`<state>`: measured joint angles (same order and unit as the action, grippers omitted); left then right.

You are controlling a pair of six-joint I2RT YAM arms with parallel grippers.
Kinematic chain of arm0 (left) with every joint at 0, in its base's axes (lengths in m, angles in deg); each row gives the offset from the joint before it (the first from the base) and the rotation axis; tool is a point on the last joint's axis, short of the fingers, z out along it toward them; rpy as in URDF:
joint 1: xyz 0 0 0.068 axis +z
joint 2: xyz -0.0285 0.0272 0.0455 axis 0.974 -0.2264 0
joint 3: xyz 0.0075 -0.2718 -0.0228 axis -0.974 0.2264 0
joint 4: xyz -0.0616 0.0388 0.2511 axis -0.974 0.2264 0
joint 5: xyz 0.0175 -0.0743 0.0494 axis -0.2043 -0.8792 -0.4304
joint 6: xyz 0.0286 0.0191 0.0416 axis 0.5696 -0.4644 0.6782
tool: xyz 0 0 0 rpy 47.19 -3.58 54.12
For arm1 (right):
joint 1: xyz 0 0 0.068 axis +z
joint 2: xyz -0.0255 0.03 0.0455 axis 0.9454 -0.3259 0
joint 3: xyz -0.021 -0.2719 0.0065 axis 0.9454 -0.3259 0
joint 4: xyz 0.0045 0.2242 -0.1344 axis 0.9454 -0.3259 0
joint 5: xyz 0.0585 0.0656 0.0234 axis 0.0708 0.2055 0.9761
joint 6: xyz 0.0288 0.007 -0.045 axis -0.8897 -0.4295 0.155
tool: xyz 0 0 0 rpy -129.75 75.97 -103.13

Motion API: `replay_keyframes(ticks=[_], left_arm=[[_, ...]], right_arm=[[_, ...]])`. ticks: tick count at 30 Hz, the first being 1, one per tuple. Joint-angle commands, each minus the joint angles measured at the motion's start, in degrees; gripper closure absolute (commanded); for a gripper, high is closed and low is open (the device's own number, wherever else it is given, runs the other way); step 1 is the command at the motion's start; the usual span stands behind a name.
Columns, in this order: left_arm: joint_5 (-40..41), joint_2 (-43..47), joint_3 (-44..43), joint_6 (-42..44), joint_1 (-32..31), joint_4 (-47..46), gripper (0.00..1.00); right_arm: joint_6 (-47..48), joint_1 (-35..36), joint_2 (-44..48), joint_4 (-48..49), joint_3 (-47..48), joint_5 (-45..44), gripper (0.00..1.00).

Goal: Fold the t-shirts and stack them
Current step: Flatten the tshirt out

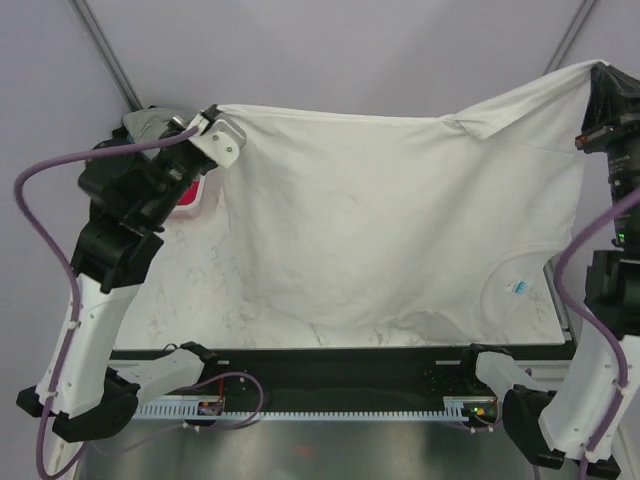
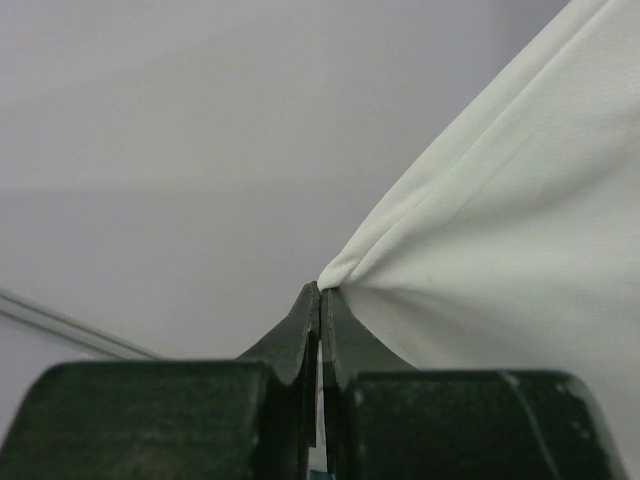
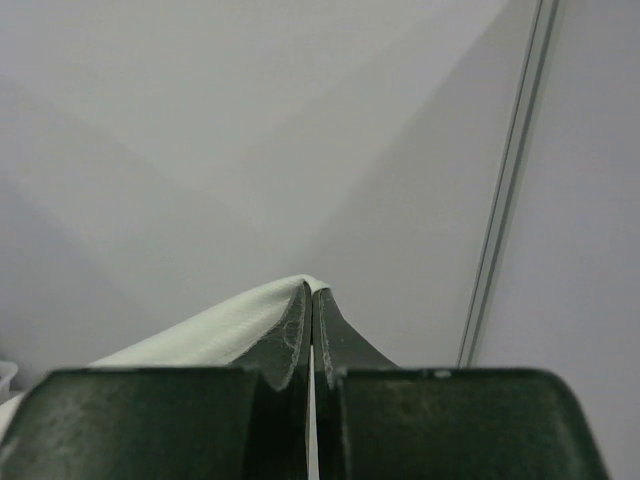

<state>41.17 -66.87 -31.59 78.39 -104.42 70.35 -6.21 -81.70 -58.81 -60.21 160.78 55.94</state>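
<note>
Item: white t-shirt [image 1: 380,220].
Location: held up in the air, spread like a sheet btwn both arms over the table [image 1: 200,290]. The lower edge sags onto the tabletop near the front.
Handling: thin, light, limp cloth w/ no stiffness; prob. slips if pinched shallow. Best taken at corners or seams, as it is here.
Orientation: long axis runs left–right. Neck opening w/ blue label [image 1: 518,287] sits low on the right, so the hem end looks to be at left.
Grip: left gripper [image 2: 319,298] has jaws pressed together on a bunched corner. The right gripper [image 3: 311,292] is likewise clamped on the top-right edge, apparently by a sleeve.
Also: grey cloth [image 1: 150,122] and red-pink patch [image 1: 190,197] behind the left arm, partly hidden.
</note>
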Motion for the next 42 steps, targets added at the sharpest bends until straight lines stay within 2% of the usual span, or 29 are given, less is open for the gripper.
replay_keyframes(ticks=[1,5,9,12,15,18,20,21,22,27,30,34,42], left_arm=[[0.82,-4.26,6.45,-0.40,0.08,0.96,0.98],[-1.53,-8.22,16.66,-2.32,1.49,-3.16,0.98],[-4.88,-17.94,23.61,-3.99,3.07,-6.59,0.98],[-7.26,-24.99,23.18,-4.44,5.44,-8.35,0.98],[-8.84,-36.06,18.45,-4.00,8.34,-9.41,0.98],[-9.11,-47.49,7.06,-2.95,9.93,-8.80,0.98],[-9.02,-55.03,2.37,-2.33,10.28,-8.01,0.98],[-8.76,-57.42,0.00,-2.50,10.37,-7.57,0.98],[-8.84,-59.36,-4.46,-2.68,10.80,-6.96,0.98],[-7.53,-71.83,-19.84,-5.05,12.30,-5.90,0.98],[-5.52,-77.98,-27.32,-5.49,12.74,-6.07,0.98],[-3.84,-82.13,-32.71,-5.58,13.62,-6.86,0.98],[-0.94,-82.67,-32.63,-8.04,15.20,-7.92,0.98]], right_arm=[[1.66,-0.09,-5.77,3.16,-9.95,-1.32,1.00],[3.77,-0.09,-10.51,7.20,-19.72,1.05,1.00],[3.77,0.00,-19.72,11.42,-28.08,2.81,1.00],[5.44,0.09,-28.26,14.41,-31.95,3.70,1.00],[7.01,1.49,-38.51,15.99,-31.18,3.79,1.00],[6.93,2.81,-49.49,16.35,-24.86,3.61,1.00],[5.97,3.51,-55.32,16.35,-16.78,2.73,1.00],[4.75,3.77,-60.92,16.26,-13.62,2.30,1.00],[4.47,4.04,-63.58,16.00,-7.33,1.94,1.00],[4.38,6.24,-79.50,16.35,10.89,-2.27,1.00],[4.38,7.64,-83.72,18.89,13.47,-4.74,1.00],[2.73,9.22,-86.28,21.70,15.59,-5.36,1.00],[2.71,10.46,-91.82,26.28,22.44,-9.22,1.00]])
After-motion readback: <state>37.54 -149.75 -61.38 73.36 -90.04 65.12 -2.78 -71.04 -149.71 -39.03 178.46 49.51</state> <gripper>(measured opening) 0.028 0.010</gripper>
